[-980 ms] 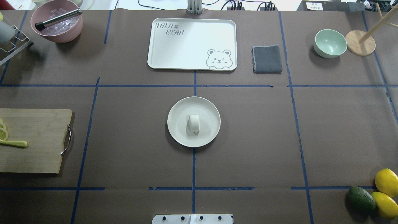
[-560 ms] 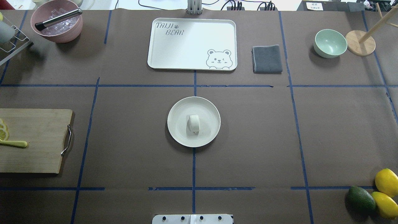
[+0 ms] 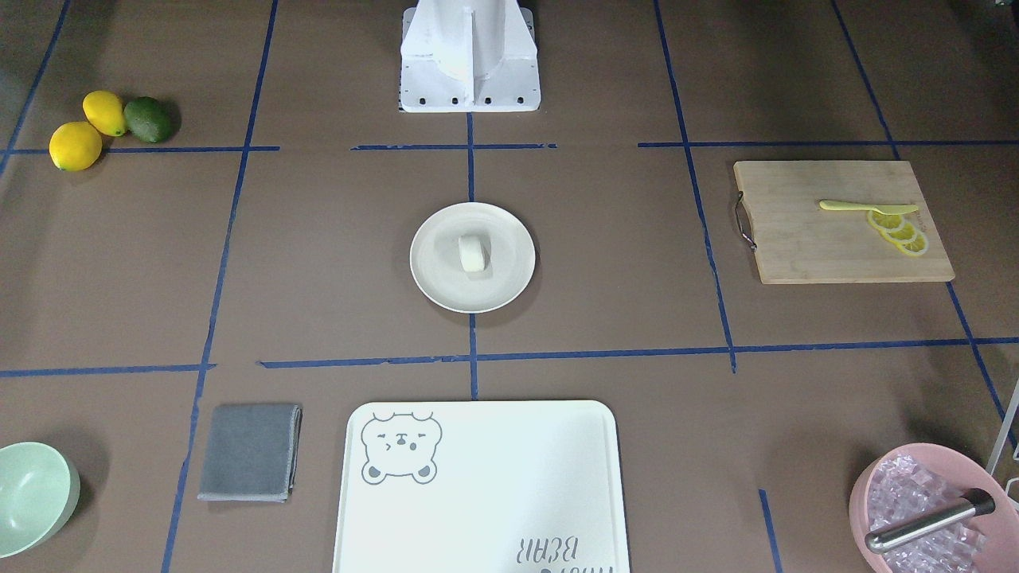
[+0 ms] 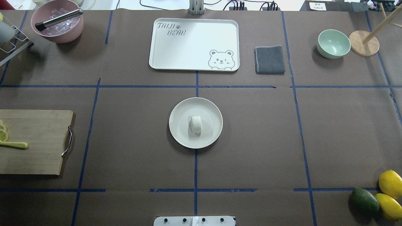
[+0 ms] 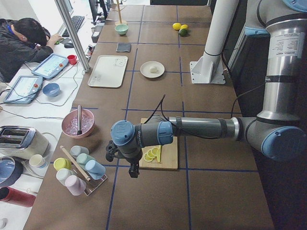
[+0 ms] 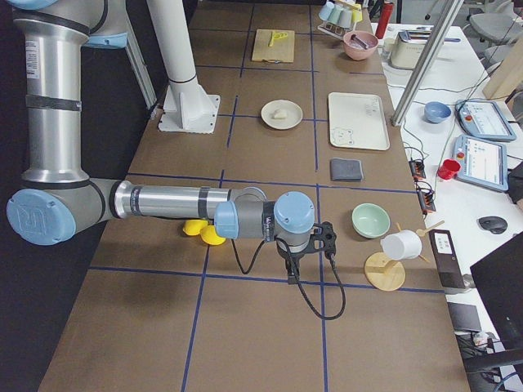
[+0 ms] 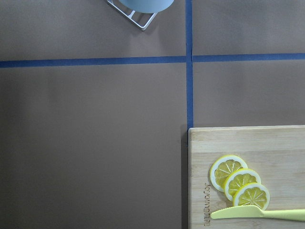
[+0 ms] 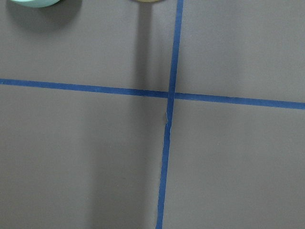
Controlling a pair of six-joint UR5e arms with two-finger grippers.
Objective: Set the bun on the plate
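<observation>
The bun, a small white stubby roll, lies in the middle of the round cream plate at the table's centre; the front-facing view shows the same bun on the plate. Neither arm is near it. My left gripper hangs over the table's left end by the cutting board. Beyond the lemons at the right end hangs my right gripper. Both show only in the side views, so I cannot tell whether they are open or shut. The wrist views show no fingers.
A white bear-print tray, grey cloth and mint bowl line the far side. A pink bowl of ice is far left. A cutting board holds lemon slices. Lemons and an avocado sit near right.
</observation>
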